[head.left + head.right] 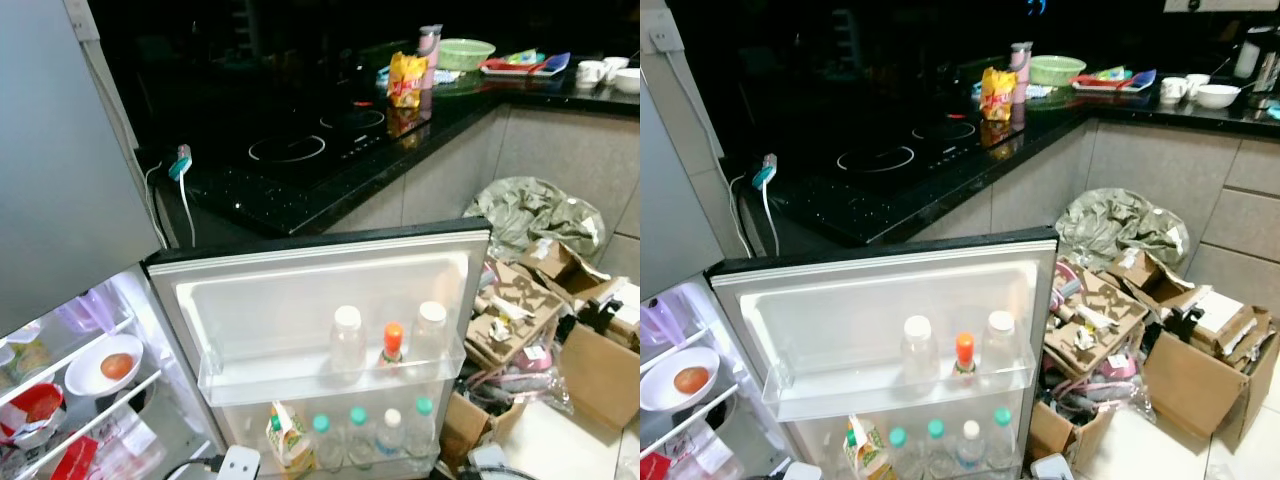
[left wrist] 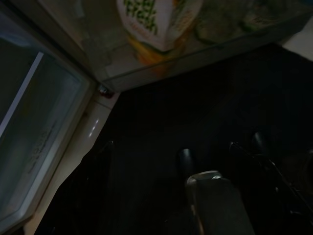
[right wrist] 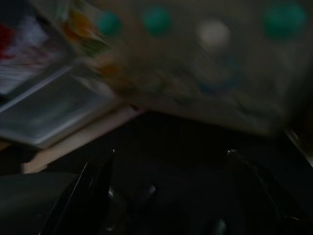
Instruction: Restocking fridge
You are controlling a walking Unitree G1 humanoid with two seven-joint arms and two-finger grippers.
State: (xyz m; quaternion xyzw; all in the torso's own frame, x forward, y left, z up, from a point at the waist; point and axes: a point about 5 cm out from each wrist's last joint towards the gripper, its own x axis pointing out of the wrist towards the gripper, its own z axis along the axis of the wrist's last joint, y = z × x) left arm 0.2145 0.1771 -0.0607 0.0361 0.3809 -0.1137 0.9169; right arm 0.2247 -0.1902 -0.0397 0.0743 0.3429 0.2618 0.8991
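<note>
Head eyes overlook fridge door; wrists close below.

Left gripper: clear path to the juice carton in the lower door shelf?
Probably yes. The fridge door stands open, the juice carton sits at the shelf's left end, and the left wrist view shows it with only its lower part behind the shelf's clear front wall.

The fridge door is white inside. One bottle has an orange cap, and the lower bottles have green caps (one is white). The juice carton is green and yellow. The counter is black, with a yellow snack bag.
</note>
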